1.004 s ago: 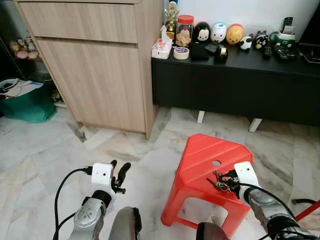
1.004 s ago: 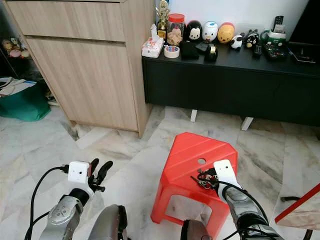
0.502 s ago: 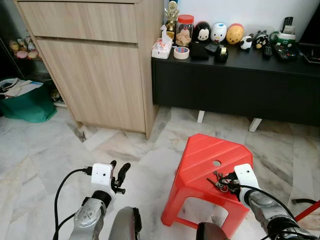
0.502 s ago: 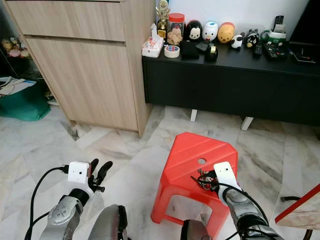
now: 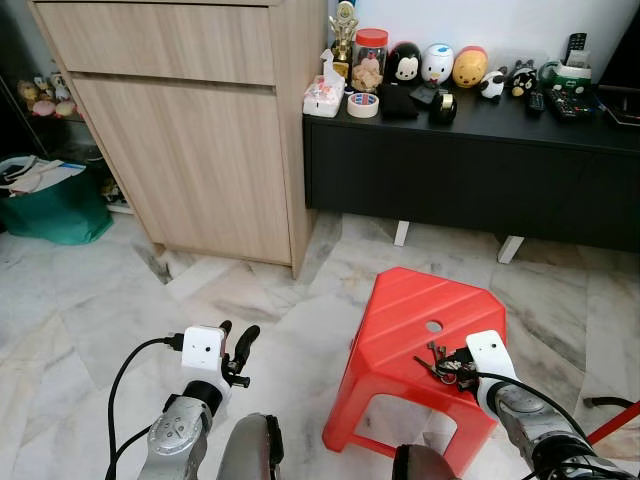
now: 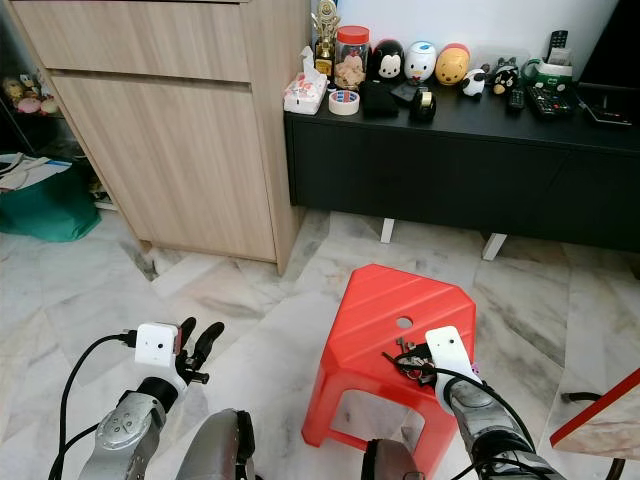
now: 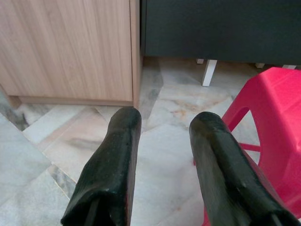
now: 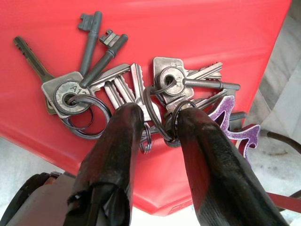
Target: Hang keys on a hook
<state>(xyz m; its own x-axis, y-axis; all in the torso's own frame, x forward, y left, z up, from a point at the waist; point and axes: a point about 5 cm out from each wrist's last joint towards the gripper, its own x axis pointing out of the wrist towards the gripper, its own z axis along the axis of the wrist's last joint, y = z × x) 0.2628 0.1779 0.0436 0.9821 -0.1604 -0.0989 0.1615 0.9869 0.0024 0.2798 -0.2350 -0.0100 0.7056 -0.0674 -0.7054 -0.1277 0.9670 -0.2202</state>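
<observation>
Well to the left of the red stool (image 5: 425, 345), a green bag (image 5: 55, 212) sits on the marble floor (image 5: 90, 310) beside the wooden cabinet (image 5: 200, 130). The left end effector (image 5: 236, 351) hangs over bare floor to the stool's left, its two black fingers (image 7: 110, 165) parted with nothing between them. Behind the stool, a black surface (image 5: 480, 110) carries a jar (image 5: 369, 60), a roll of tape (image 5: 362, 105) and a row of round figurines (image 5: 437, 66). The bunch of keys (image 8: 136, 89) lies on the stool's seat near its front right edge. The right end effector (image 8: 155, 125) is down on the bunch, fingers narrowly apart and straddling the key rings; whether they actually grip cannot be told.
</observation>
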